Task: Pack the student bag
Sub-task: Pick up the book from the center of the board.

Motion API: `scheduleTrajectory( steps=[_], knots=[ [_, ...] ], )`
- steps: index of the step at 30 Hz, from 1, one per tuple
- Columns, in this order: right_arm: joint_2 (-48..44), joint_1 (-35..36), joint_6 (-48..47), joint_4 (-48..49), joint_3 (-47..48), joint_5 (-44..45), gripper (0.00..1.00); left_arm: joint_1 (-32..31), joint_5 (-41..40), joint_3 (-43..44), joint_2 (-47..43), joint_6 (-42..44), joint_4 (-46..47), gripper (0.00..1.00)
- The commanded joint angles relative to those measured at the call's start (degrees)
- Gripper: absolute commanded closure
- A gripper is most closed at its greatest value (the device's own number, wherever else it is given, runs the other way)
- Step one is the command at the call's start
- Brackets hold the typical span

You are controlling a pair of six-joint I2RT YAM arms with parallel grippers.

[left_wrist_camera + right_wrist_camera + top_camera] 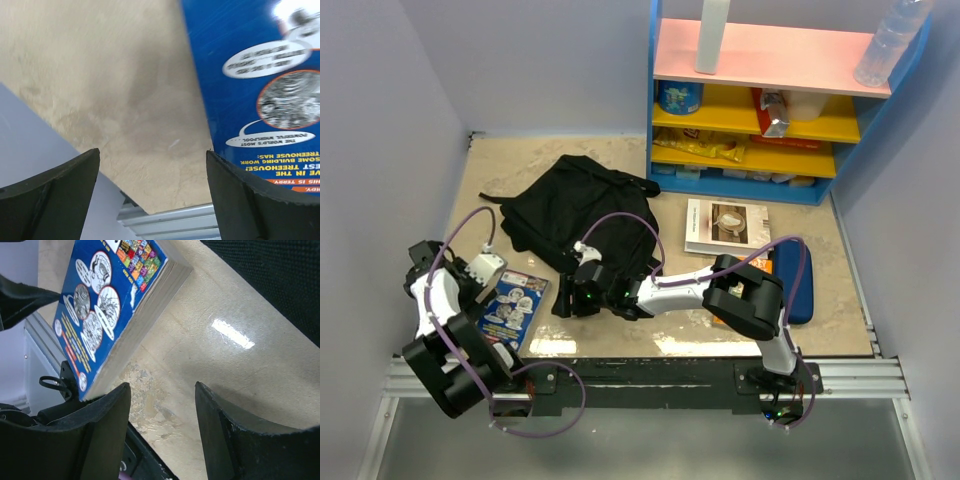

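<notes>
Part of the student bag (570, 205) hides behind the right tool (565, 301).

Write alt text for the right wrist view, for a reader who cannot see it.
The right gripper hangs open above the bare beige table, nothing between its black fingers. A thick blue book lies at upper left, and the black fabric of the student bag fills the upper right corner.

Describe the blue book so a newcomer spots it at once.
Find the big black backpack in the middle. Off its near-left corner, by the left gripper, lies a thick paperback. Its bright blue cover with white cartoon bubbles sets it apart from the white book near the shelf.
</notes>
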Motion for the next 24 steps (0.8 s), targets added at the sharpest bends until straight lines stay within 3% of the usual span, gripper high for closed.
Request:
scheduleTrajectory(
  steps=[1, 7, 18, 22, 24],
  knots=[
    [-2.8, 0.2, 1.9, 2.1, -0.7, -0.8, 0.41, -5.7, 6.3, -0.1, -2.7, 2.1, -8.1, 0.09],
    [-2.0, 0.1, 3.1, 4.2, -0.6, -1.7, 0.39, -11.5, 10.6, -0.3, -1.9, -0.1, -12.1, 0.08],
    [1.4, 0.0, 2.5, 2.5, 4.4, -1.7, 0.39, -11.8, 16.0, -0.2, -1.0, 8.3, -19.0, 0.07],
    [2.6, -0.1, 1.9, 1.0, 7.3, -1.7, 0.37, -12.2, 20.6, 4.6, 1.6, 11.3, -23.9, 0.10],
    [3.3, 0.0, 2.4, 0.9, 7.6, -1.7, 0.37, -12.4, 23.6, 9.3, 7.2, 10.2, -26.4, 0.10]
  ],
)
